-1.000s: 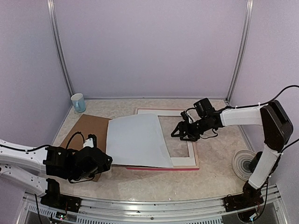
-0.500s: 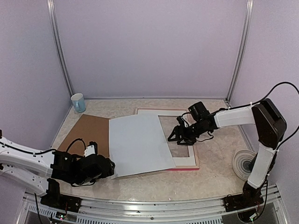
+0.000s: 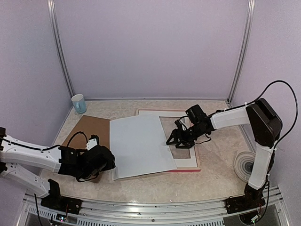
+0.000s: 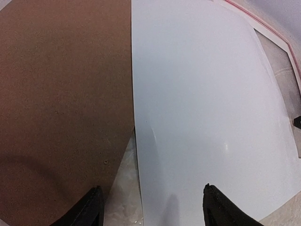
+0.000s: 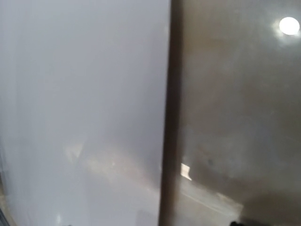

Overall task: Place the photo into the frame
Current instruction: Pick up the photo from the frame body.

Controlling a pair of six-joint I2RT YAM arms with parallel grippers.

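Two arms are at the sheet: my left gripper (image 4: 151, 188) sits low at the near left corner of the photo (image 3: 138, 146), fingers spread wide and pinching nothing. The photo lies white side up, its left edge over the brown board (image 3: 89, 129) and its right part across the white mat (image 3: 186, 162) that lies in the pink frame (image 3: 188, 170). My right gripper (image 3: 173, 140) is at the photo's right edge, and its fingers are spread.
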